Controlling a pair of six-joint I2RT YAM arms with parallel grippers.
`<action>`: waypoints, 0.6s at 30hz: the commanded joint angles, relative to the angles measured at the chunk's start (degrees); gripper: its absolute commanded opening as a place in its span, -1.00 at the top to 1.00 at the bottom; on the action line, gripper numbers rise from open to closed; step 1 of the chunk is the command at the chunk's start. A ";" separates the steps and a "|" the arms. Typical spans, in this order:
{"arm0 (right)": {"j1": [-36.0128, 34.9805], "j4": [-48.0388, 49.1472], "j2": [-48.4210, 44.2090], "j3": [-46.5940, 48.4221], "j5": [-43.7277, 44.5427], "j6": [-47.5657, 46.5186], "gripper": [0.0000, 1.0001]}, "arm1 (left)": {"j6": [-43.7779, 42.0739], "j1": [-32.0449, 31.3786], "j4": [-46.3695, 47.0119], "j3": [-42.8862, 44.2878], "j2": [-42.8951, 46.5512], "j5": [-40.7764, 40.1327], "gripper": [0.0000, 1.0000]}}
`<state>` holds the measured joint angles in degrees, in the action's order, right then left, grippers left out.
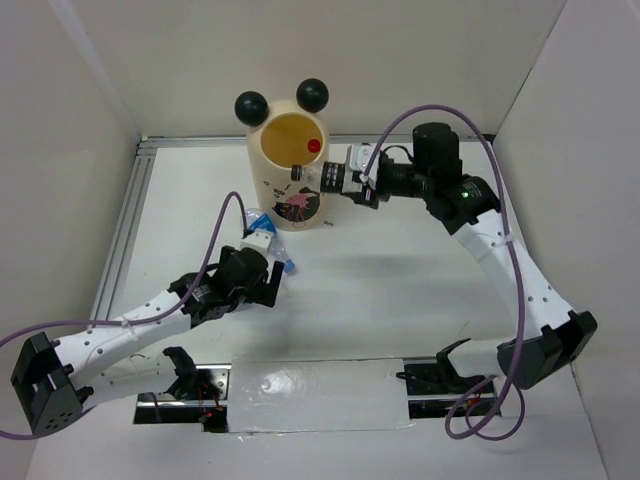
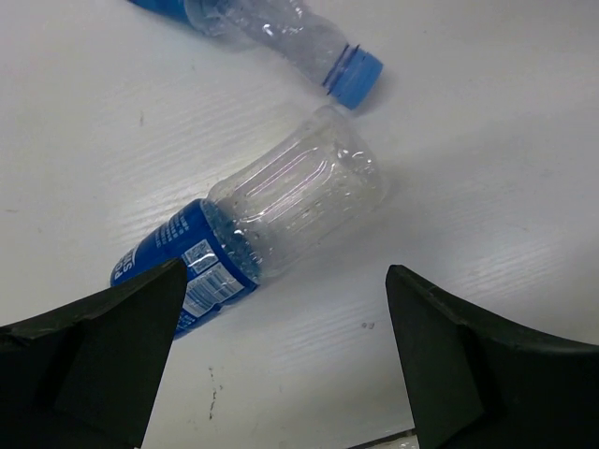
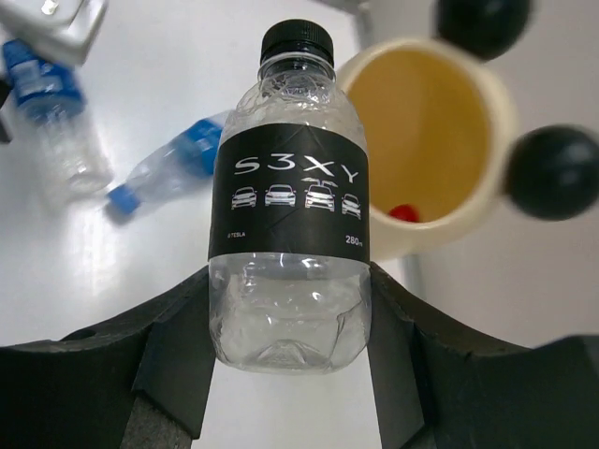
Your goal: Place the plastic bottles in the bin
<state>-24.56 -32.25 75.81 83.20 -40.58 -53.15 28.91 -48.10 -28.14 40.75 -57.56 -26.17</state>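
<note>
My right gripper (image 3: 290, 323) is shut on the base of a clear bottle with a black label and black cap (image 3: 290, 187). It holds the bottle in the air beside the cream bin (image 3: 487, 103). In the top view this bottle (image 1: 312, 176) lies level against the bin's (image 1: 262, 160) near right rim. A red cap (image 1: 314, 146) shows inside the bin. My left gripper (image 2: 285, 281) is open and empty, low over a lying clear bottle with a blue label (image 2: 271, 215). A second clear bottle with a blue cap (image 2: 299, 42) lies just beyond it. In the top view, the left gripper (image 1: 272, 272) is in front of the bin.
The two blue bottles lie on the white table left of the bin, also seen in the right wrist view (image 3: 56, 131) (image 3: 173, 164). White walls close in the table on the left, back and right. The bin's black ball ears (image 1: 251, 106) stand above its rim.
</note>
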 commanded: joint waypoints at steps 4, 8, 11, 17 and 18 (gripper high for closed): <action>-4.35 -1.24 6.09 11.36 17.53 5.16 0.36 | -11.06 -0.24 2.56 4.59 -2.02 4.64 -1.00; -7.78 -7.19 15.57 23.12 25.36 1.56 0.36 | -11.86 -0.24 2.56 4.60 -2.03 3.33 -1.00; -9.27 -12.04 23.31 33.67 29.84 0.33 0.36 | -12.38 -0.24 2.56 3.98 0.07 2.79 -1.00; -13.32 -21.35 34.74 50.11 40.38 -5.12 0.34 | -12.91 -0.77 2.56 3.46 1.40 2.79 -1.00; -14.19 -22.76 35.63 51.44 41.36 -5.91 0.34 | -12.91 -0.77 2.56 3.46 1.40 2.79 -1.00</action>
<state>-36.47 -47.62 110.56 127.66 -6.39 -55.40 17.78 -48.38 -26.57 43.31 -57.01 -23.09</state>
